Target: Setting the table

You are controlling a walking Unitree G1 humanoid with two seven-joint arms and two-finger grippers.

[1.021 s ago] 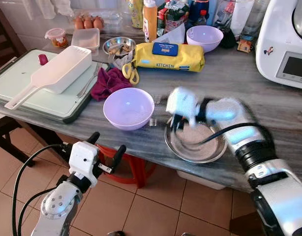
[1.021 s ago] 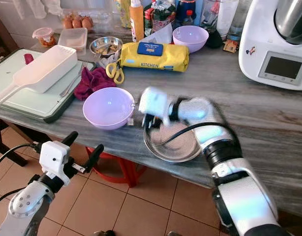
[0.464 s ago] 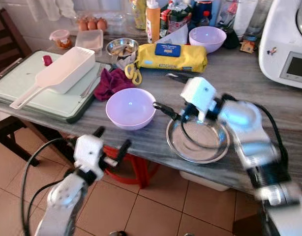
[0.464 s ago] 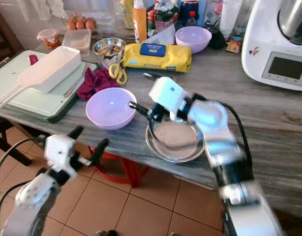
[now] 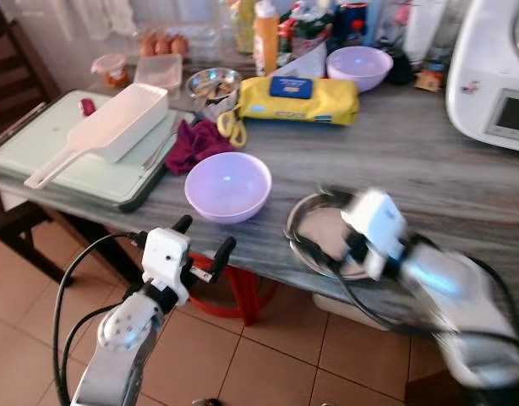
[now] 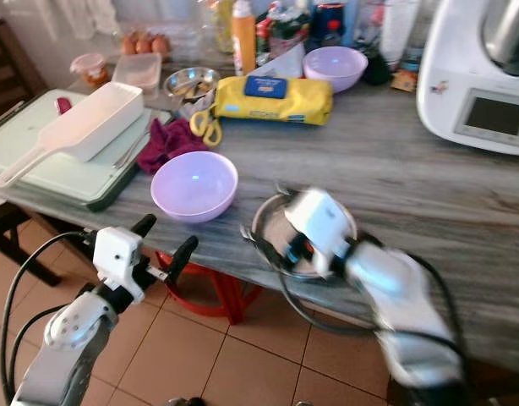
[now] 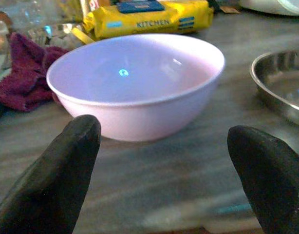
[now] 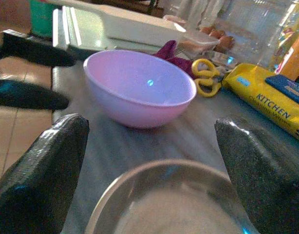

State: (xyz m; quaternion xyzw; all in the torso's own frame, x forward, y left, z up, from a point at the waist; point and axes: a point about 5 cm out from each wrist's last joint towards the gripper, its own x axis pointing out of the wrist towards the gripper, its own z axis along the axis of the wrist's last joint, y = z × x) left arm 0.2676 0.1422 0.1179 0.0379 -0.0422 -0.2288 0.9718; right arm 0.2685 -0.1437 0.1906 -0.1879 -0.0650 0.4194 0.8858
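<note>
Currently your right gripper [image 8: 149,175] hovers, fingers spread wide, over the steel bowl [image 5: 323,241] at lower centre, on the counter [image 5: 428,169] edge. Left gripper [image 5: 200,245] waits open below the lilac bowl [image 5: 228,184]. Steel looks light, rigid, slippery; pinch its rim.

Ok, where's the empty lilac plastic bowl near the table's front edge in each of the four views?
Left eye view: lilac plastic bowl left of centre, beside the round steel dish.
Right eye view: bowl left of centre, above the left gripper.
Left wrist view: bowl centred between the black fingers.
Right wrist view: bowl upper middle, beyond the dish.
Shared landmark: yellow KITCHEN pack.
</note>
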